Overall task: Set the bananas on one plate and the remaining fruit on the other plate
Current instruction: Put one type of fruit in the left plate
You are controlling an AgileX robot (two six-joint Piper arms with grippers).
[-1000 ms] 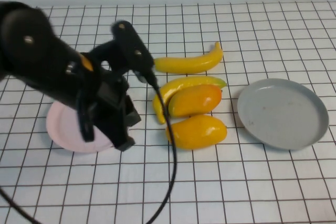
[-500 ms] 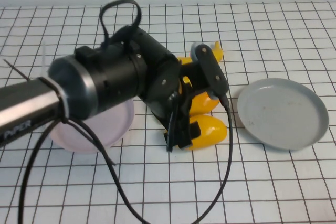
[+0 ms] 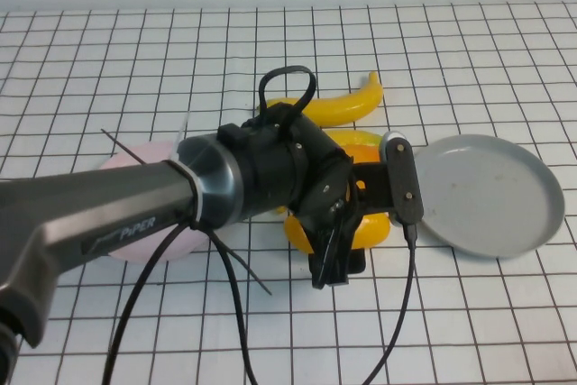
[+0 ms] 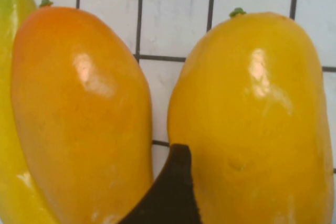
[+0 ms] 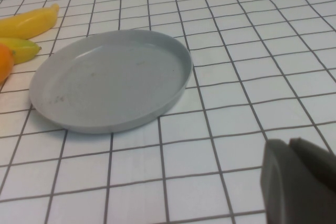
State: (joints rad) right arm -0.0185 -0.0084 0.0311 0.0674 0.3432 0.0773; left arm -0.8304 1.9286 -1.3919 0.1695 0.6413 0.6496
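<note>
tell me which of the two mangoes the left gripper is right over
The plain yellow-orange mango, nearest the robot. The open left gripper straddles it; the redder-blushed mango lies beyond, against a banana. The shut right gripper sits beside the grey plate.

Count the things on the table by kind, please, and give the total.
Bananas: 2 (one, another mostly hidden)
Mangoes: 2 (redder, yellower)
Plates: 2 (grey, pink)
Total: 6

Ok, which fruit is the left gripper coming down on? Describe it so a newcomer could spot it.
Start at the grey plate on the robot's right; the fruit cluster lies beside it. The open left gripper hangs over the nearest mango, plain yellow-orange, unlike the redder mango beside it.
</note>
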